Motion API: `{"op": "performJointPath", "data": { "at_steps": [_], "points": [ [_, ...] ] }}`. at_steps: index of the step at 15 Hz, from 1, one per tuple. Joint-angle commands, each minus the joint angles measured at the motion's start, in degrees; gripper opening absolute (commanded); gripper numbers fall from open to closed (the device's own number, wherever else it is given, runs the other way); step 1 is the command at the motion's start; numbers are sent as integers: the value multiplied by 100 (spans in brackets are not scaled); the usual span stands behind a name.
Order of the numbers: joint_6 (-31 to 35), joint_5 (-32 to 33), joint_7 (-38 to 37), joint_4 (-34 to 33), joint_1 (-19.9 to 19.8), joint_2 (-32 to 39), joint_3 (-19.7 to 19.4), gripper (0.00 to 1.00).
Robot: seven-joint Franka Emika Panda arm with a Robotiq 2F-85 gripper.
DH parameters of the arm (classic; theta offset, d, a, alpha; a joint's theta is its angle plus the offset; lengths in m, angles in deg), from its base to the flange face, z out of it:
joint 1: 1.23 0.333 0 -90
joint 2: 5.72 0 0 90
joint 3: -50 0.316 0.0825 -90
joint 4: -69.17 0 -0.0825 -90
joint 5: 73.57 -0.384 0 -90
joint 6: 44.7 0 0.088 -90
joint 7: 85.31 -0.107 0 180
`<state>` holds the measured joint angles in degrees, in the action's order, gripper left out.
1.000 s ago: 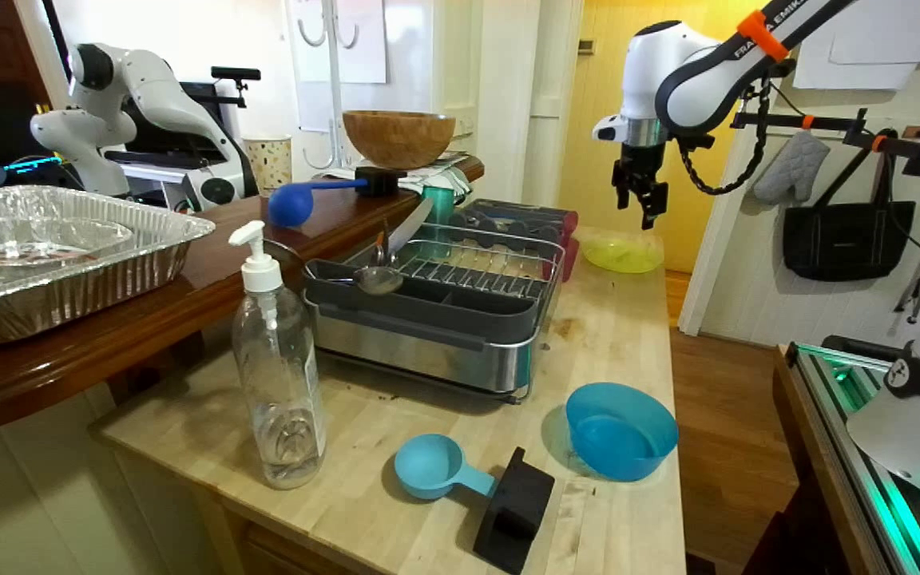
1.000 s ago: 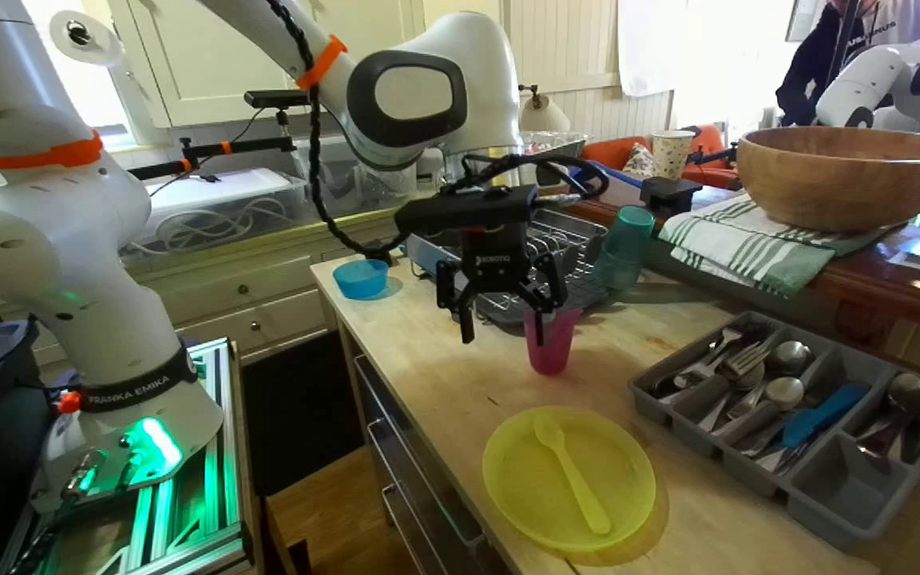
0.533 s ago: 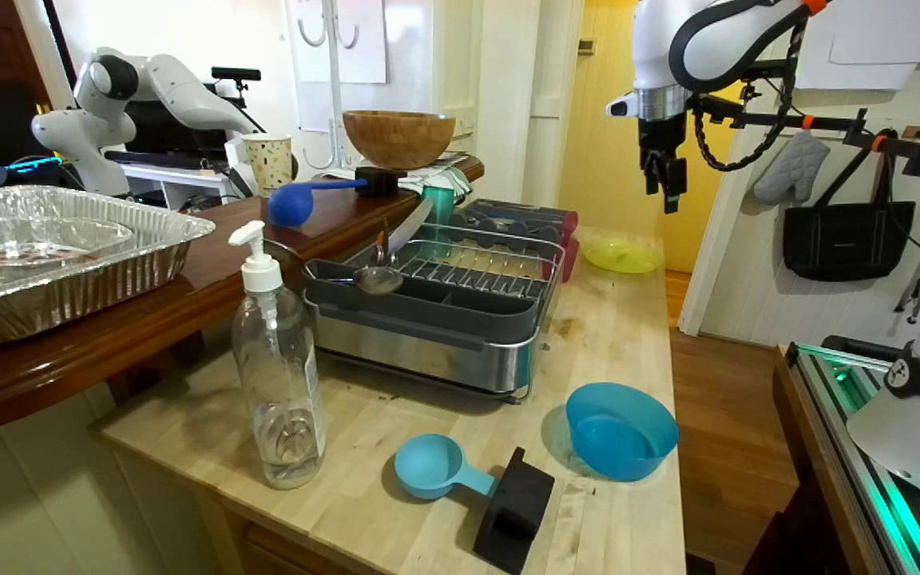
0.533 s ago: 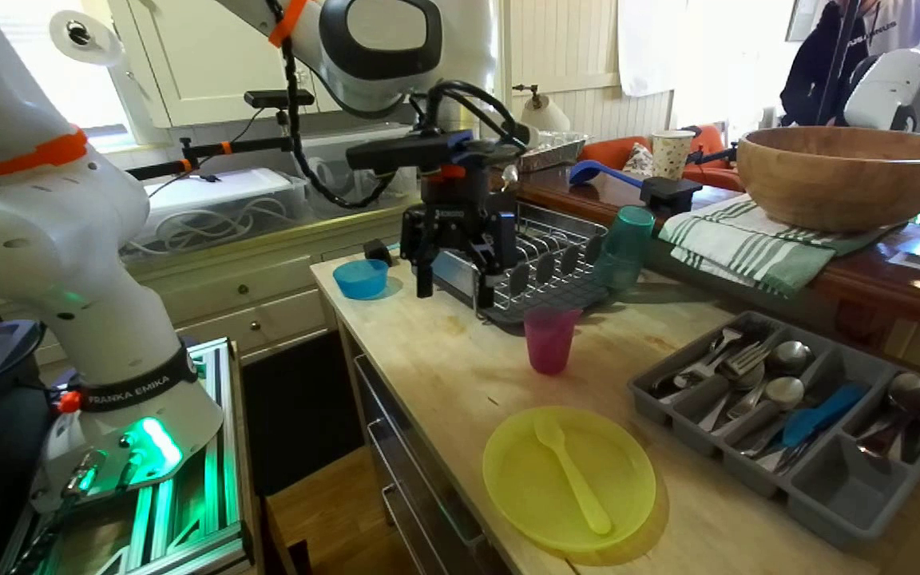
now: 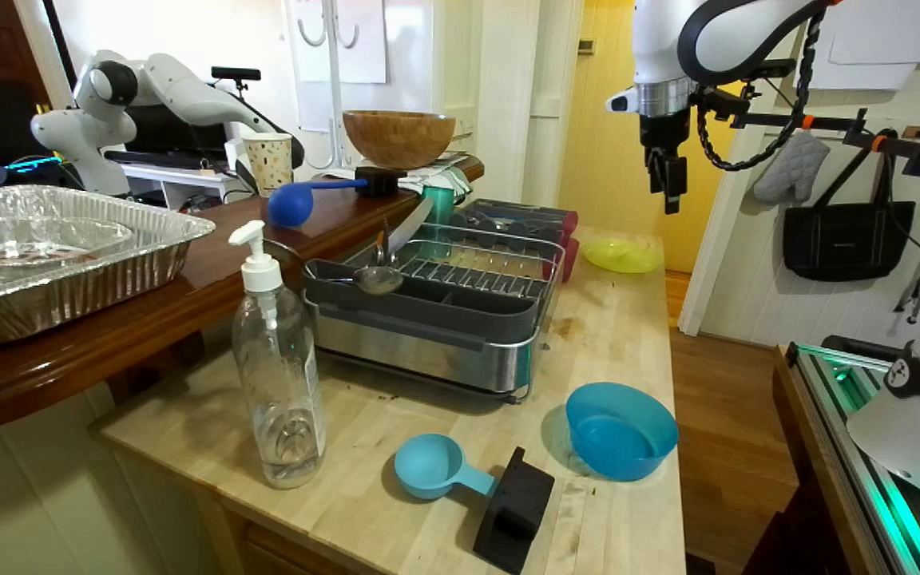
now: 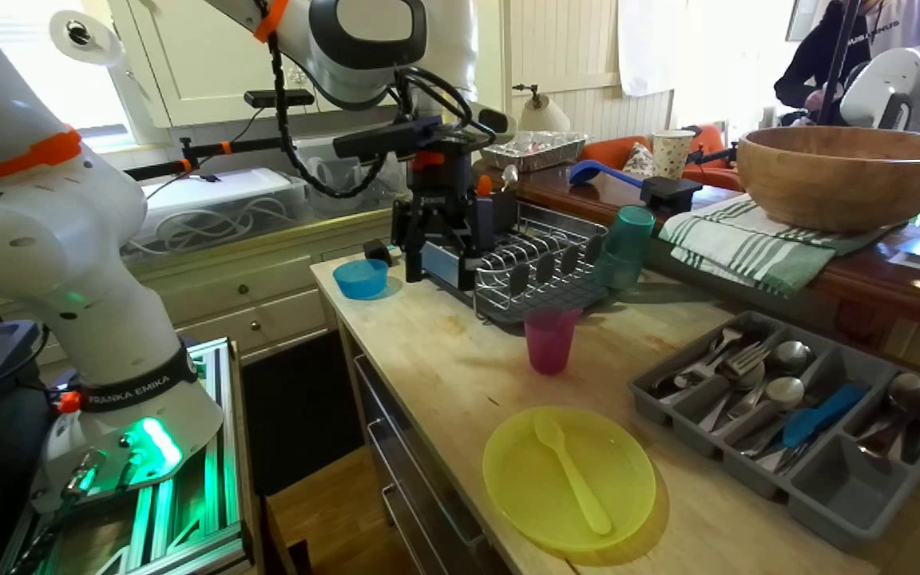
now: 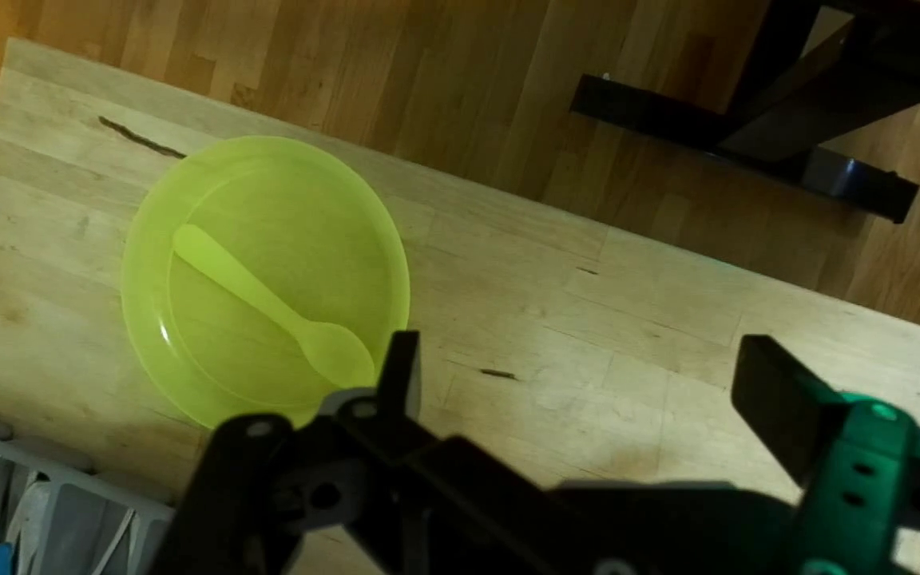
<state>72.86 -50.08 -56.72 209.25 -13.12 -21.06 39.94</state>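
Note:
My gripper (image 7: 580,339) stands wide open in the wrist view, with only bare wooden counter visible beyond the gap. In both exterior views the gripper (image 6: 440,275) (image 5: 664,200) hangs in the air over the counter, touching nothing. A yellow plate (image 7: 292,192) lies flat below, left of the jaws in the wrist view; one fingertip overlaps its rim there. On the plate rests a yellow spoon (image 7: 240,279) (image 6: 576,483). A pink cup (image 6: 550,343) stands upright between the plate and the dish rack (image 6: 540,279) in an exterior view.
A grey cutlery tray (image 6: 847,483) sits beside the plate. The teal cup (image 6: 624,247) leans by the rack. Farther along are a blue bowl (image 5: 620,431), a light-blue scoop (image 5: 428,467), a black block (image 5: 512,511) and a pump bottle (image 5: 288,415). A wooden bowl (image 6: 851,176) stands on the raised ledge.
My gripper has risen and turned, moving away from above the pink cup toward the upper left in an exterior view. It stays open. Plate, spoon and cup have not moved.

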Motion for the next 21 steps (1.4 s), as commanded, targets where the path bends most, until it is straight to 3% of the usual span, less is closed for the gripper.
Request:
{"op": "performJointPath", "data": {
  "at_steps": [1,12,18,19,21],
  "points": [
    [-32,-72,-31,54,157,-12,-55,100],
    [437,-707,-767,1216,1062,-461,623,100],
    [694,-850,-950,1337,1600,-499,1083,100],
    [556,-695,-893,1178,1452,-380,987,100],
    [559,-731,-937,1178,1579,-382,1086,100]
  ]
}}
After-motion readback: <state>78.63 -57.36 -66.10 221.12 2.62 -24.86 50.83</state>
